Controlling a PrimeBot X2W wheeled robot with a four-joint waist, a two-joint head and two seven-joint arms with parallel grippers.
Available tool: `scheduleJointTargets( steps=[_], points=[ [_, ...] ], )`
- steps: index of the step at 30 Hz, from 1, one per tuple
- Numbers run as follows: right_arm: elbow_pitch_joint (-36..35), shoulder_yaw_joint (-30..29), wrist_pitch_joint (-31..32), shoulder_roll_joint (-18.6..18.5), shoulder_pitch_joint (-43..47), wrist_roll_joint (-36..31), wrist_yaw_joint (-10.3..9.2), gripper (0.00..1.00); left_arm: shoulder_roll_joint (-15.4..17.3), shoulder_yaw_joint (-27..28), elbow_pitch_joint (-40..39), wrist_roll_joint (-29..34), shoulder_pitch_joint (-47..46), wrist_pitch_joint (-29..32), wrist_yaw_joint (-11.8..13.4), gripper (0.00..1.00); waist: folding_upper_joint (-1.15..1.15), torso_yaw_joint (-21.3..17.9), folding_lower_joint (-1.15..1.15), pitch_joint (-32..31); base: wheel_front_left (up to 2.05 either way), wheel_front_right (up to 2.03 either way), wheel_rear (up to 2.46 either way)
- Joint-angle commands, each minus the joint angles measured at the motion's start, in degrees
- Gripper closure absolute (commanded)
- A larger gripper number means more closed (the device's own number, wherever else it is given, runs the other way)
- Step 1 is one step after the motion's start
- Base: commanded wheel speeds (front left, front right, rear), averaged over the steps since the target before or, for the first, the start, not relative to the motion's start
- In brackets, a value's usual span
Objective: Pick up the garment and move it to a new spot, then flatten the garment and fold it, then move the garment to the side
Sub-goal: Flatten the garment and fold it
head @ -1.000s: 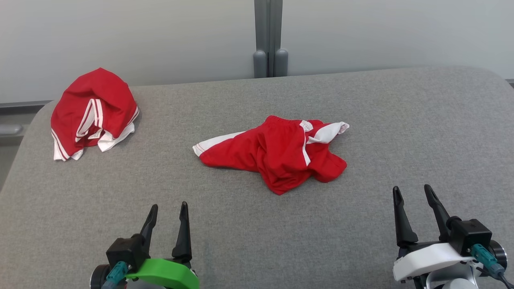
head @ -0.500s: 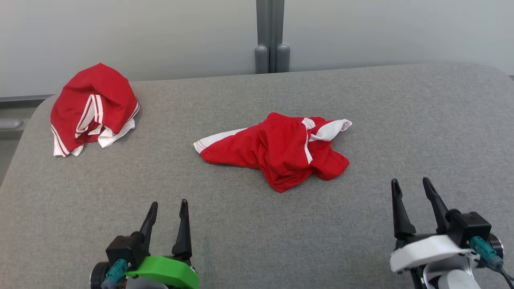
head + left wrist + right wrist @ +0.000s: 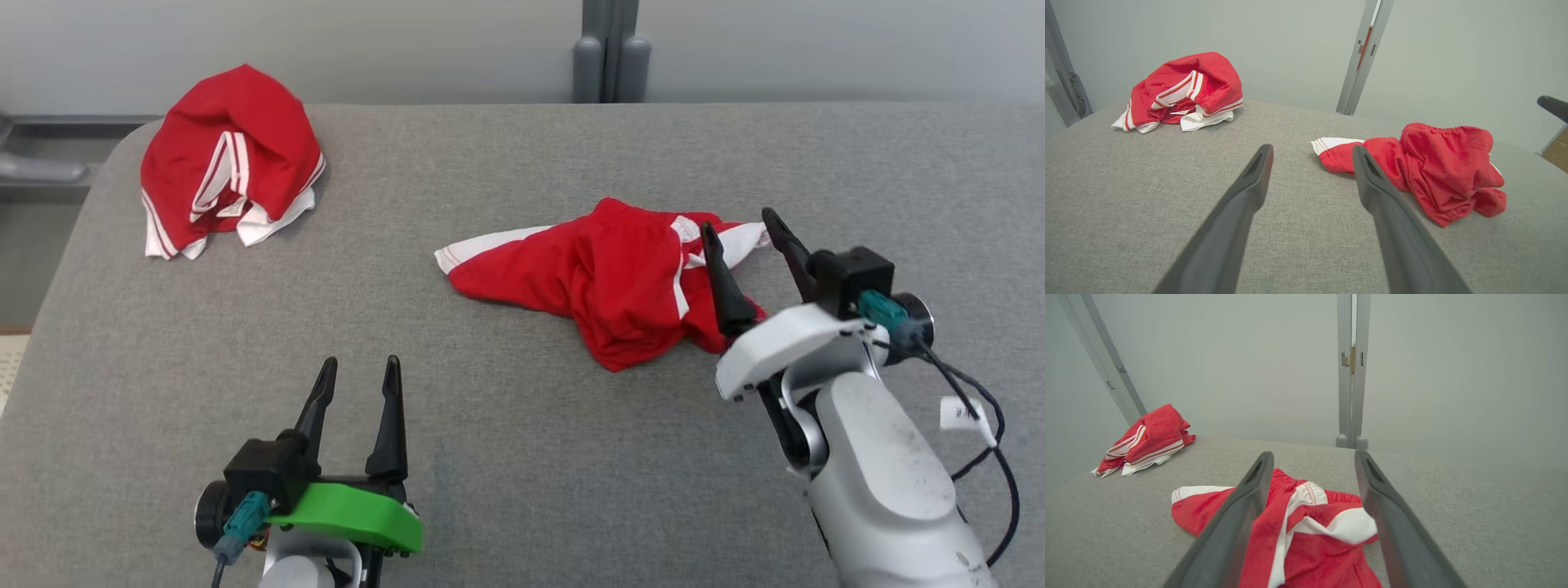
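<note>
The garment (image 3: 604, 278), red shorts with white side panels, lies crumpled in the middle of the grey padded table (image 3: 522, 474). My right gripper (image 3: 737, 222) is open over the garment's right end, its fingers either side of the white flap. In the right wrist view the right gripper (image 3: 1313, 454) frames the garment (image 3: 1208, 510) just below; I cannot tell whether they touch. My left gripper (image 3: 361, 362) is open near the front, apart from the cloth. From the left wrist, the left gripper (image 3: 1311, 149) points between the garment (image 3: 1445, 163) and the far corner.
A second red and white garment (image 3: 233, 155) sits bundled at the table's far left corner, also seen as the bundle (image 3: 1184, 90) and the bundle (image 3: 1147, 445). A pale wall with a grey post (image 3: 611, 49) runs behind the table. The table's left edge curves away.
My right arm has reached forward and inward, bringing its open fingers over the garment's right end. The head camera has shifted too. The left gripper and both garments stay put.
</note>
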Motion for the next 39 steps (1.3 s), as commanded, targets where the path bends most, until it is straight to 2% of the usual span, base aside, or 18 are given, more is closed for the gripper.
scheduleJointTargets(
  steps=[1,8,9,11,12,13,14,18,22,31,36,39],
  points=[
    [2.2,0.0,2.0,-0.2,-1.9,0.8,-0.02,0.0,0.1,-0.2,-0.5,-0.3,-1.0,0.0,0.3,0.0,0.0,3.0,0.0,2.5,0.0,0.0,0.0],
    [11.5,1.2,9.6,-0.9,-7.9,0.2,-0.02,0.0,0.1,-1.4,-1.6,-1.7,-1.4,0.0,0.8,0.0,0.0,6.2,0.0,3.6,0.0,0.0,0.0],
    [12.3,1.4,10.0,-0.9,-8.3,0.4,-0.02,0.04,0.1,-1.5,-1.7,-1.9,-1.3,0.0,1.0,0.0,0.0,6.5,0.0,3.5,0.0,0.0,0.0],
    [13.7,1.7,10.8,-0.8,-8.7,1.0,-0.02,0.54,0.1,-1.7,-1.8,-2.0,-1.0,0.0,1.2,0.0,0.0,6.7,0.0,3.4,0.0,0.0,0.0],
    [14.7,2.2,11.4,-0.6,-8.8,0.8,-0.02,0.72,0.1,-1.8,-1.9,-2.1,-0.7,0.0,1.2,0.0,0.0,6.9,0.0,3.1,0.0,0.0,0.0],
    [15.1,2.3,11.5,-0.6,-8.9,0.6,-0.02,0.84,0.1,-1.8,-1.9,-2.1,-0.5,0.0,1.3,0.0,0.0,6.9,0.0,2.9,0.0,0.0,0.0],
    [15.2,2.5,11.4,-0.6,-9.0,0.5,-0.02,1.0,0.1,-1.9,-1.9,-2.1,-0.3,0.0,1.3,0.0,0.0,6.9,0.0,2.7,0.0,0.0,0.0],
    [14.6,4.5,9.9,-0.4,-9.5,0.2,-0.02,1.0,0.1,-1.8,-1.8,-1.7,0.3,0.0,1.2,0.0,0.0,6.4,0.0,1.9,0.0,0.0,0.0],
    [11.9,9.2,8.1,-0.2,-9.0,1.7,-0.02,1.0,0.1,-1.8,-1.6,-1.3,0.7,0.0,0.9,0.0,0.0,5.9,0.0,1.3,0.0,0.0,0.0],
    [3.5,28.6,10.7,-0.2,-5.0,9.2,-0.02,1.0,0.1,-2.2,-1.7,-1.6,0.2,0.0,0.8,0.0,0.0,6.2,0.0,1.6,0.0,0.0,0.0],
    [4.4,34.6,12.5,-0.2,-5.2,11.4,-0.02,1.0,0.1,-2.4,-1.9,-2.1,-0.5,0.0,0.9,0.0,0.0,7.0,0.0,2.7,0.0,0.0,0.0],
    [7.4,36.7,11.7,-0.2,-6.9,10.0,-0.02,1.0,0.1,-2.6,-1.9,-2.5,-1.1,0.0,0.9,0.0,0.0,7.6,0.0,3.4,0.0,0.0,0.0]
  ],
)
